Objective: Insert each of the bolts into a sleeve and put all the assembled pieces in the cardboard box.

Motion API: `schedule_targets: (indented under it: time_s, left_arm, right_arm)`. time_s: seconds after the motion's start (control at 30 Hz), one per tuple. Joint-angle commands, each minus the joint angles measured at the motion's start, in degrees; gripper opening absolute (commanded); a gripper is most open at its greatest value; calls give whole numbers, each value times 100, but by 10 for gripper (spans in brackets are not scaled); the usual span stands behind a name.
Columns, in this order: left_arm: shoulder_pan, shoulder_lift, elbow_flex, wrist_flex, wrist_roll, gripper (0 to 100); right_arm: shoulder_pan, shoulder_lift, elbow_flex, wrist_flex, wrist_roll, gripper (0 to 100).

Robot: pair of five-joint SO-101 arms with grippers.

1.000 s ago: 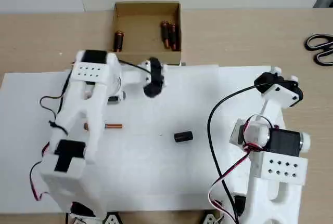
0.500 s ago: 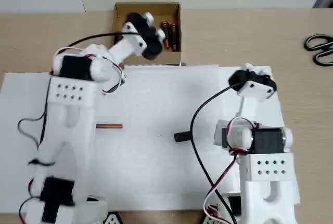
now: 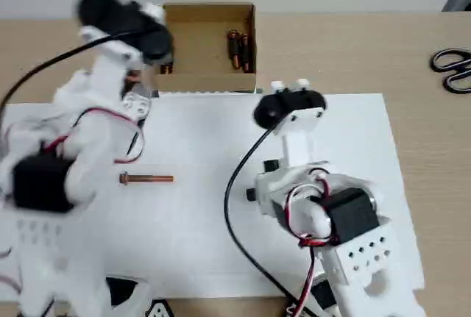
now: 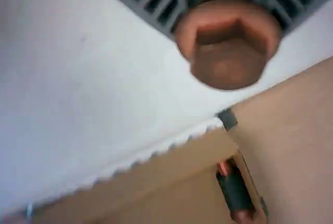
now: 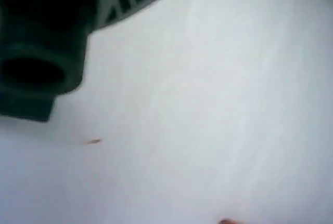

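There are two bare bolts: a loose bolt (image 3: 147,179) lying on the single white sheet (image 3: 199,140) and a second bolt (image 4: 226,47) seen head-on from the left wrist. Two empty sleeves are in sight. The one cardboard box (image 3: 209,9) holds three assembled pieces: a first piece (image 3: 233,48) and a second piece (image 3: 246,52) side by side, plus a third piece (image 3: 166,67) (half hidden behind an arm). There is one pair of scissors (image 3: 452,67) on the table, and two arms, the left arm (image 3: 88,133) and the right arm (image 3: 324,207).
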Motion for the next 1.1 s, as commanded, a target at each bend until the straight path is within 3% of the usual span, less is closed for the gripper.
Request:
schedule_targets:
  time_s: [0.0, 0.2, 0.43, 0.67, 0.93, 1.07]
  left_arm:
    - [-35, -651, 224, -149, 1310, 6]
    - [-35, -1881, 1640, -202, 2901, 6]
    - [9, -3631, 3776, -1240, 3420, 6]
    - [18, -5336, 5780, -2259, 3710, 6]
    - [26, -5978, 6334, -2321, 4703, 6]
    - [246, -6004, 6308, -2312, 4853, 6]
  right_arm:
    - [-312, -259, -281, -66, 44, 2]
    - [-602, -1138, 202, -127, 440, 2]
    - [-602, -2343, 1785, -1270, 1108, 2]
    - [-620, -2914, 2980, -2255, 1187, 2]
    - [-646, -3081, 3895, -3626, 1714, 2]
    - [-1138, -3292, 4316, -4075, 2092, 2]
